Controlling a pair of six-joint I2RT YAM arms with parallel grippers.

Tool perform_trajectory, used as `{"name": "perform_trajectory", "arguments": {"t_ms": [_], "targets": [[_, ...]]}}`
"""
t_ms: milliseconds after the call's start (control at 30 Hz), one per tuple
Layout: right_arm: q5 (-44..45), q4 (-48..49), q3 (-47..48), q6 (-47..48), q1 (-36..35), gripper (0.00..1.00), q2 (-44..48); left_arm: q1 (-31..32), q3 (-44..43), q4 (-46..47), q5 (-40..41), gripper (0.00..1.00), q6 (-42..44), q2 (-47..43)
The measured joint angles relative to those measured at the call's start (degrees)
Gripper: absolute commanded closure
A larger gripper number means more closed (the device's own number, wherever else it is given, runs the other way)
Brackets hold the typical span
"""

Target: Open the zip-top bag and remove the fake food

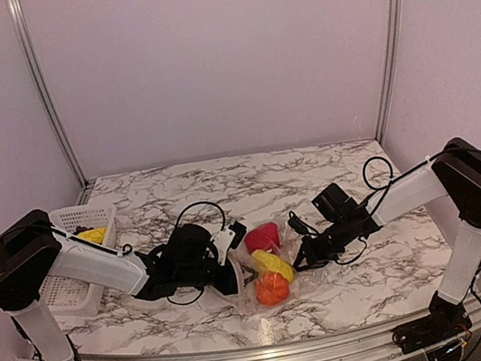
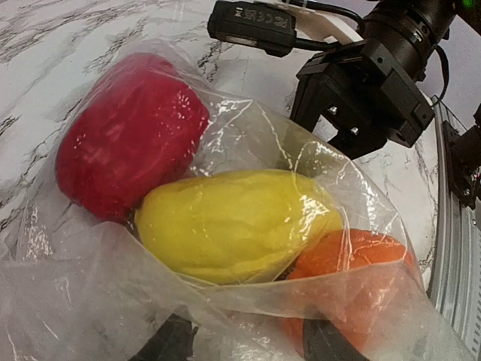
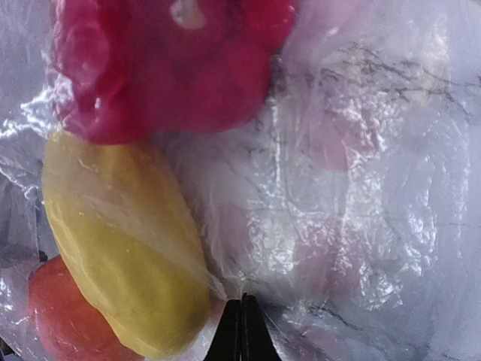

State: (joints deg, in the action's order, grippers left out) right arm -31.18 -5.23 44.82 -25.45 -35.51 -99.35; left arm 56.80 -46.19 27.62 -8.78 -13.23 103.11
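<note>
The clear zip-top bag (image 1: 285, 276) lies on the marble between my two grippers. The fake food inside it is a red piece (image 1: 263, 235), a yellow oblong piece (image 1: 275, 265) and an orange round fruit (image 1: 272, 290). My left gripper (image 1: 237, 273) is at the bag's left edge. In the left wrist view its dark fingers (image 2: 169, 342) stand apart under crinkled film, and the orange fruit (image 2: 353, 278) rests by the right-hand one. My right gripper (image 3: 242, 304) is shut, pinching the bag's film (image 3: 361, 188) at its right side, beside the yellow piece (image 3: 128, 241).
A white lattice basket (image 1: 68, 304) stands at the left edge of the table with a yellow piece (image 1: 93, 234) in it. Black cables loop on the marble behind both wrists. The right arm's wrist (image 2: 361, 83) looms just beyond the bag in the left wrist view.
</note>
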Motion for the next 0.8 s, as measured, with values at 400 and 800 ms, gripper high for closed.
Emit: {"name": "perform_trajectory", "arguments": {"t_ms": [400, 800], "targets": [[0.0, 0.0, 0.0, 0.0, 0.0, 1.0, 0.0, 0.3, -1.6, 3.5, -16.5, 0.39, 2.0, 1.3], [0.0, 0.0, 0.0, -0.5, 0.0, 1.0, 0.0, 2.9, -6.2, 0.1, -16.7, 0.26, 4.4, 5.2]]}}
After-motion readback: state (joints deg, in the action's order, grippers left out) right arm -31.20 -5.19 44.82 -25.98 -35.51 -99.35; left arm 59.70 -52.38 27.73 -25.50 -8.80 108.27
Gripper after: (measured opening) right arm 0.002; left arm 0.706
